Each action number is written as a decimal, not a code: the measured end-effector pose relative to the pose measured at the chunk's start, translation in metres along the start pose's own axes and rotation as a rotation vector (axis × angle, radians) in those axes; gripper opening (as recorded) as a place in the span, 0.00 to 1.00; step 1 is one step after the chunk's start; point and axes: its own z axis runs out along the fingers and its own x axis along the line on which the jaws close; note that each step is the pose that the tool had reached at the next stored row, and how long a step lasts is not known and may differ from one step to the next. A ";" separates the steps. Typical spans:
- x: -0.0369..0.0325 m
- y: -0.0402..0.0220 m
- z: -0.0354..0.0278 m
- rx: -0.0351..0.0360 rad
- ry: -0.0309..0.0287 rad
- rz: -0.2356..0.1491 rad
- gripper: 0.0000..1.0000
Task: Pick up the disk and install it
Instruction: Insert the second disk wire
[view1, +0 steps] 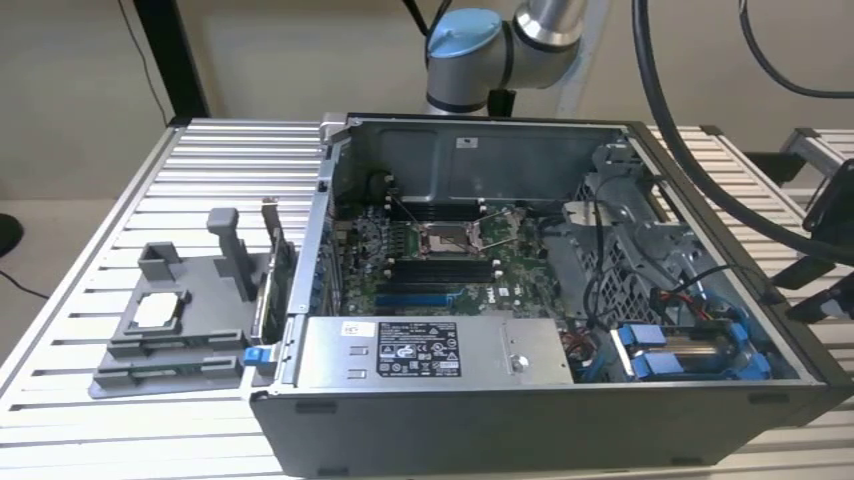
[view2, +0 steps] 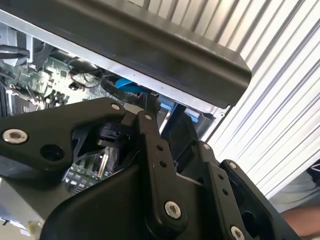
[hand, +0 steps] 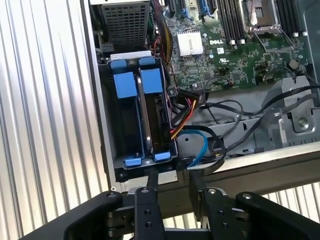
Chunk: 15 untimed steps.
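Open computer case (view1: 561, 420) sits on a slatted metal table (view1: 200, 180), motherboard (view1: 441, 255) exposed. In the first wrist view the drive cage (hand: 107, 130) holds blue-framed carriers; the disk (hand: 161, 120) stands on edge in the inner slot, beside a bundle of cables (hand: 182, 117). The gripper (hand: 172, 180) hangs just outside the case wall, near the disk's end, fingers parted and holding nothing, not touching the disk.
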 end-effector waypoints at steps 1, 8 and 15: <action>0.0001 -0.0001 0.0008 0.0008 -0.0010 0.006 1.00; 0.0000 -0.0004 0.0038 0.0052 -0.0090 0.039 1.00; -0.0001 -0.0006 0.0054 0.0064 -0.0333 0.074 1.00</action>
